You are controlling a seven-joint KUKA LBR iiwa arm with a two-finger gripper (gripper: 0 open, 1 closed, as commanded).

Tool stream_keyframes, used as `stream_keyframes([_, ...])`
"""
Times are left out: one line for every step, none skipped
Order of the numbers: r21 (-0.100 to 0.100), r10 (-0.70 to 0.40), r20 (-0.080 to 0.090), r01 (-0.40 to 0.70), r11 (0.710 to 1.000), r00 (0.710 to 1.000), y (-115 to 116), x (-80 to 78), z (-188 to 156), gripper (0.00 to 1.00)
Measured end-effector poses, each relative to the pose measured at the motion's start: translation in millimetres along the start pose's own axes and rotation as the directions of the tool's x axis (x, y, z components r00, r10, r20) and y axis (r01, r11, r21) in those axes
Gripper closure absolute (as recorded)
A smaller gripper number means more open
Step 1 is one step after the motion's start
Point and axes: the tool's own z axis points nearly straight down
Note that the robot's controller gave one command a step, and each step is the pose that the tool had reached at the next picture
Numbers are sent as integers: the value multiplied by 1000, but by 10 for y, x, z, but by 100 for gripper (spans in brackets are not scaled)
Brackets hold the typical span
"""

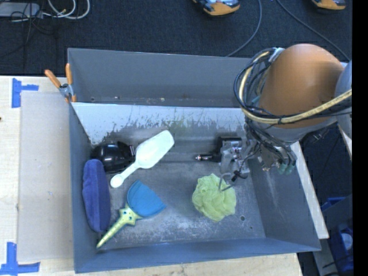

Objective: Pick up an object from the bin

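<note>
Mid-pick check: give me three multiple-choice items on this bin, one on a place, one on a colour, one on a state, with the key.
1. Where does the green crumpled cloth lie in the bin?
A. against the left wall
B. in the far left corner
C. right of the middle, at the gripper

2. What colour is the scoop?
A. red
B. white
C. black

3. In what state is the green crumpled cloth?
A. bunched up on the floor
B. folded flat
C. hanging over the rim

Key:
1 C, it sits just below the gripper's tip.
2 B, bowl and handle are both white.
3 A, it is a rumpled lump on the grey floor.
</note>
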Motion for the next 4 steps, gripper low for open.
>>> stream_keyframes([0,0,0,0,1000,1000,1,0,0,100])
stream_keyframes([0,-1,0,1,1000,1000,2,0,0,100])
stream_keyframes([0,-1,0,1,1000,1000,3,0,0,100])
stream_keyframes([1,-64,-3,64,998,998,-604,231,141,100])
